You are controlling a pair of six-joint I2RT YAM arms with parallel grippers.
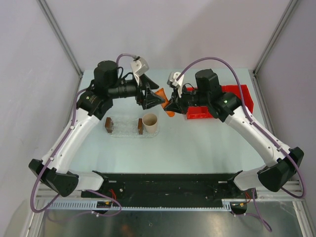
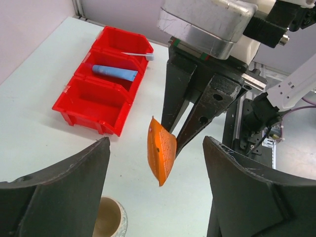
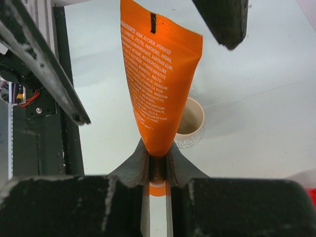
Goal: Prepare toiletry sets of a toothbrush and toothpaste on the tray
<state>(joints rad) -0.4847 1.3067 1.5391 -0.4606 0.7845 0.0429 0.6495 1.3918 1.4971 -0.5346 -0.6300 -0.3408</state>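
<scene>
Right end effector is pinching the orange toothpaste tube thinly; the released left end effector is risking dislodging it.

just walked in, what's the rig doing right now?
The right hand is shut on the orange toothpaste tube, pinching its narrow end and holding it in the air. The left hand is open, its fingers either side of the tube without gripping it; it looks like a handover. The blue tube and the toothbrush lie in the red bin.
</scene>
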